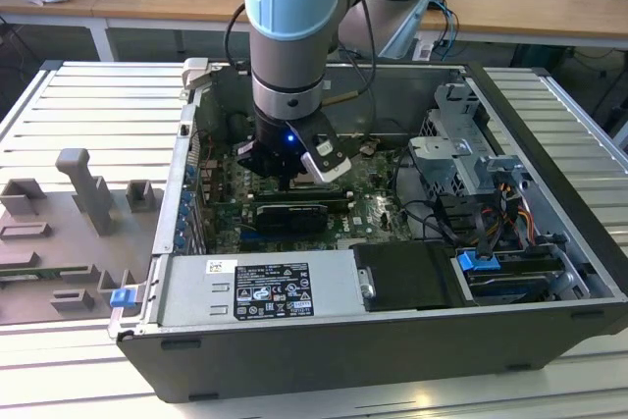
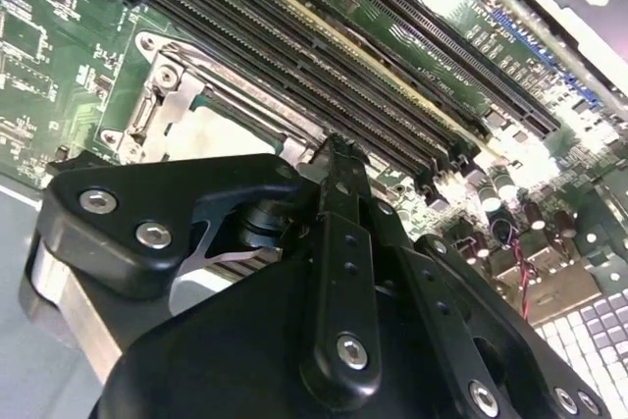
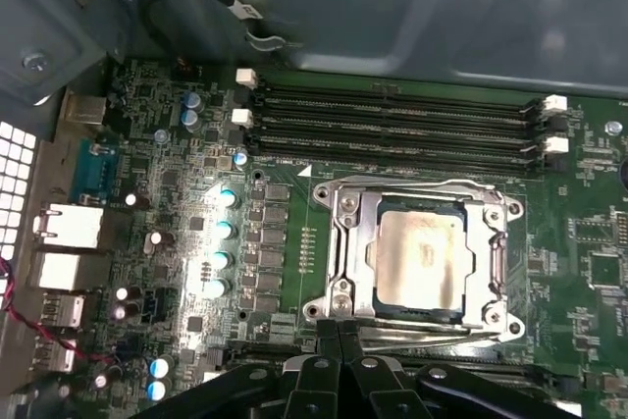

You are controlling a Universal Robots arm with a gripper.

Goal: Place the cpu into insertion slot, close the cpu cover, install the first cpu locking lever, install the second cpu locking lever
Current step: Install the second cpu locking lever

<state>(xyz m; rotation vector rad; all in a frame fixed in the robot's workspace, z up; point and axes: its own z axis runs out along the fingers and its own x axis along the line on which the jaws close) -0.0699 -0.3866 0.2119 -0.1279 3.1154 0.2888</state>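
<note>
Currently the hand (image 3: 339, 340) sits low inside the open computer case (image 1: 549, 272), its two fingertips (image 3: 324, 333) drawn narrowly together, gripping nothing, at the near edge of the insertion slot (image 3: 422, 257). The cpu (image 3: 420, 260) lies seated in that slot, its pale metal face showing through the square cut-out of the cpu cover (image 3: 345, 233), which lies flat over it. Just beside the slot run four long black memory slots (image 3: 392, 123), with white latches at their ends. On the slot's other side stands a column of small capacitors (image 3: 224, 242), and beyond them the rear port blocks (image 3: 69, 228). In the exterior view the arm (image 1: 294, 36) descends over the green board (image 1: 368, 208), a black graphics card (image 1: 289, 215) lying just beside the hand. Drive cages and bundled cables (image 1: 471, 193) occupy the case toward the exterior view's right, well apart from the hand.
</note>
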